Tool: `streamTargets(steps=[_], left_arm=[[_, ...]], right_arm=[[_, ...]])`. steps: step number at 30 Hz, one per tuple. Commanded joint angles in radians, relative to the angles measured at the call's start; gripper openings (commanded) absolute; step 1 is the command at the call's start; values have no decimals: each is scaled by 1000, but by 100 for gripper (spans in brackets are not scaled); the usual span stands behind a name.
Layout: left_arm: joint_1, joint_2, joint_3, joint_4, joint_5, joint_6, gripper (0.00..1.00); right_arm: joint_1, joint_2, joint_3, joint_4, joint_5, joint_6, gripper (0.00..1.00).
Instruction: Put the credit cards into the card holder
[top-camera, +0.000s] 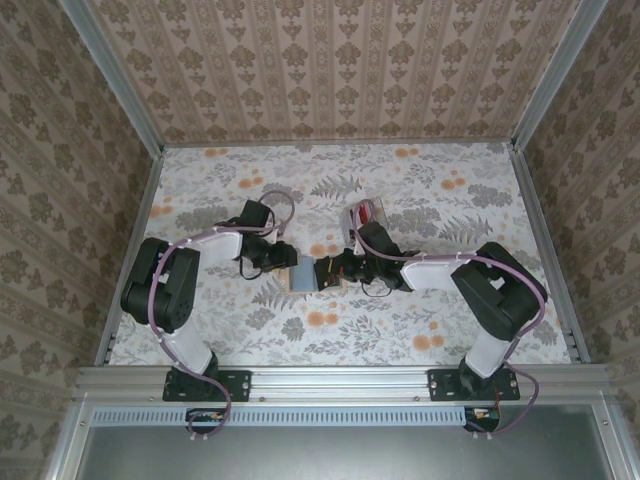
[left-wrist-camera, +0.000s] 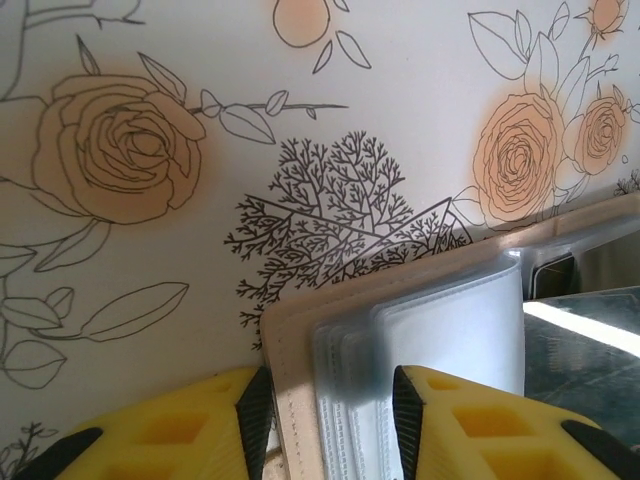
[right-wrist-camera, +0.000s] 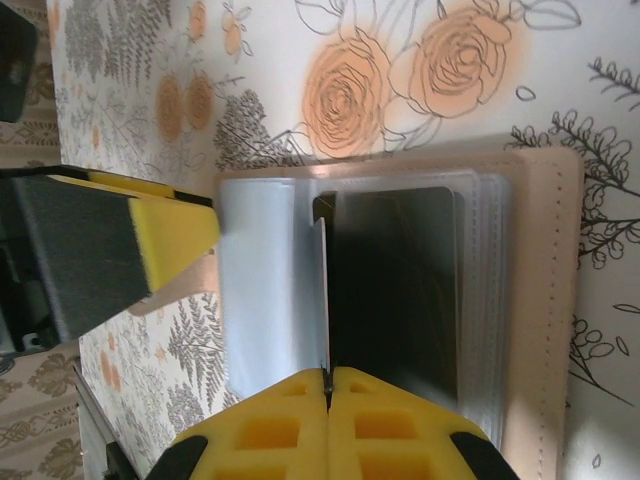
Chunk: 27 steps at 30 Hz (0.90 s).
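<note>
Tan card holder steadied by L end effector; R end effector pinches card.

surface is white with peachy-orange roses and grey ferns, walls beige damask, the card holder tan with frosty grey-blue sleeves plus a dark grey card, red-and-white credit cards around 1 o'clock from it, left gripper and right gripper yellow with black pads.
</note>
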Motion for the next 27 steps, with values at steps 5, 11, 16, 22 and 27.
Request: streamTargets(steps=[5, 11, 16, 22, 27], left_arm=[[-12, 15, -27, -25, 2, -12, 36], [-12, 22, -30, -20, 4, -13, 33], [-12, 24, -39, -12, 4, -14, 31], [-12, 20, -45, -6, 4, -18, 31], [-12, 21, -38, -4, 9, -18, 31]], right_arm=[[3, 20, 20, 50, -63, 11, 0], [5, -7, 20, 47, -73, 6, 0], [5, -26, 17, 35, -71, 3, 0], [6, -66, 12, 13, -61, -6, 0], [6, -51, 10, -2, -48, -21, 0]])
